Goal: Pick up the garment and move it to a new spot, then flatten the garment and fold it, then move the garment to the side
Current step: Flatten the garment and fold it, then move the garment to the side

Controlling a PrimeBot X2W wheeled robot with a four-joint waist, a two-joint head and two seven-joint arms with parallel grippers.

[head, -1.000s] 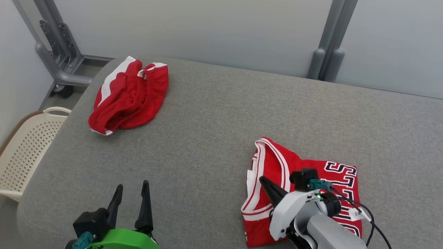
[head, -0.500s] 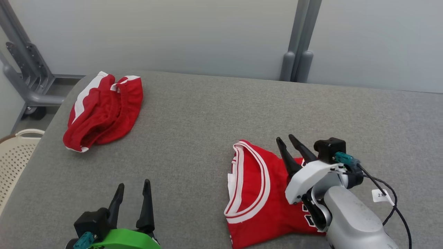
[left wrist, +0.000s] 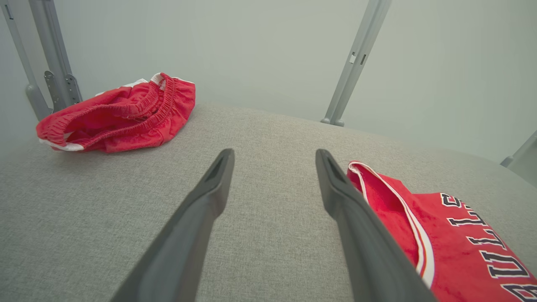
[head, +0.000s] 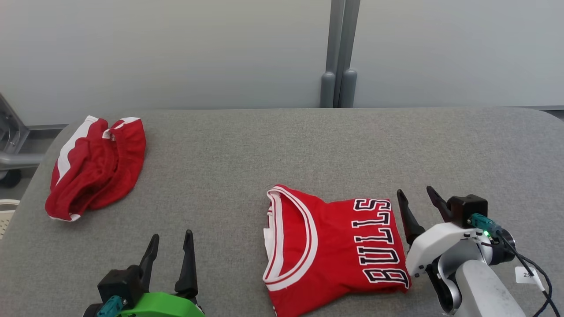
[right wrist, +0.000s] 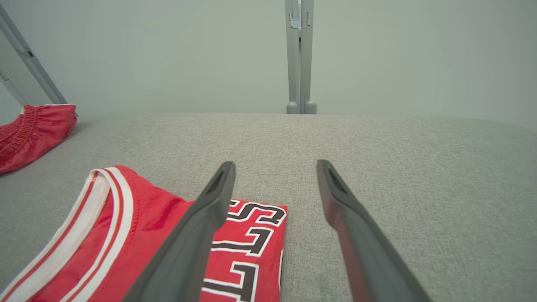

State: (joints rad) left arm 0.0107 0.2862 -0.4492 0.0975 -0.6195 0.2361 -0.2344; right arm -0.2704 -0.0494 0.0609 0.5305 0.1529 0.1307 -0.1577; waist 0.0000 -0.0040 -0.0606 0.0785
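Observation:
The garment (head: 335, 246), a red jersey with white trim and black lettering, lies folded flat on the grey padded table (head: 264, 154) at the front right. It also appears as the garment (left wrist: 440, 235) in the left wrist view and the garment (right wrist: 138, 226) in the right wrist view. My right gripper (head: 414, 191) is open and empty just past the jersey's right edge; its own view shows the right gripper (right wrist: 276, 163) with its left finger over the folded corner. My left gripper (head: 172, 235) stands open and empty at the front left, well apart from the jersey, as the left gripper (left wrist: 275, 153) confirms.
A bunched pair of red shorts (head: 97, 167) with white stripes lies at the table's far left. A pale perforated basket (head: 4, 211) peeks in beside the left table edge. A grey post (head: 339, 53) stands against the wall behind.
My right gripper has opened, let go of the jersey and drawn off to its right side. The camera has turned right, shifting the whole picture. The left gripper is unchanged.

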